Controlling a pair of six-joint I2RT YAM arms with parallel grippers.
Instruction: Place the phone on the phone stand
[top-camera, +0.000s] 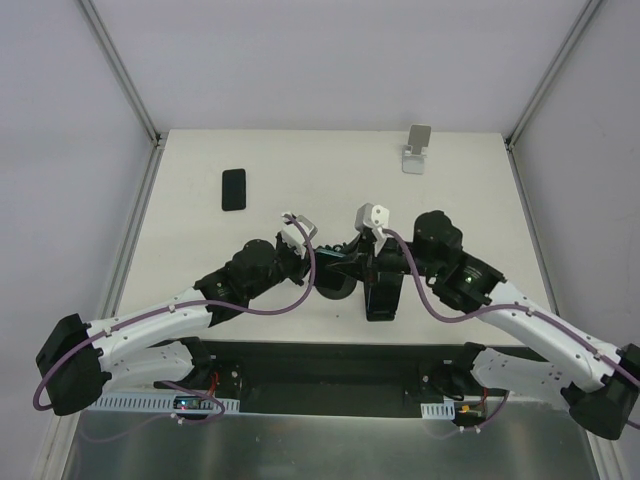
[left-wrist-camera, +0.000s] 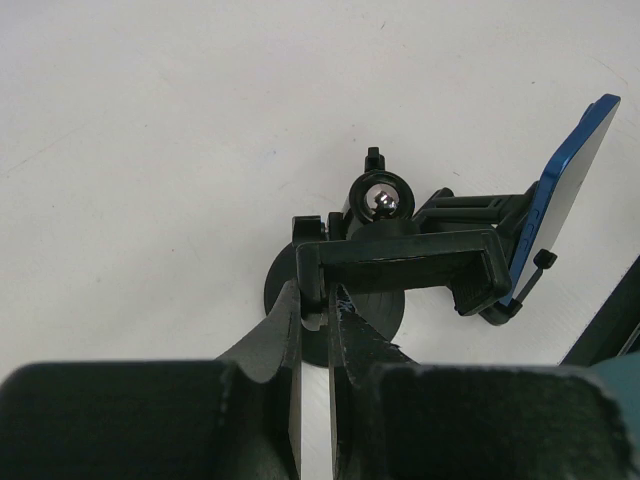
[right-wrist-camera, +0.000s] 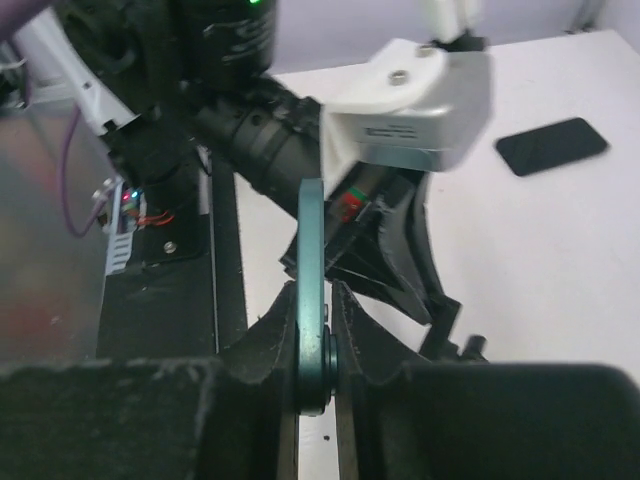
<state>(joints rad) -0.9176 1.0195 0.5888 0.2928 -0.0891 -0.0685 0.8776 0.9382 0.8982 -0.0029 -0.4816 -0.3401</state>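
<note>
Matt black plastic phone stand (left-wrist-camera: 400, 262), smooth matt white table (left-wrist-camera: 150, 130)

Black phone stand (top-camera: 335, 285) largely occluded from above; held phone (right-wrist-camera: 311, 260) edge-on, lower end hidden.

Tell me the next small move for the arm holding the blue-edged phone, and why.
Probably ease the right gripper toward the left gripper, bringing the blue-edged phone into the black clamp cradle of the phone stand. The left gripper pinches that cradle, and the phone sits tilted beside one end of it, not yet in it.
</note>
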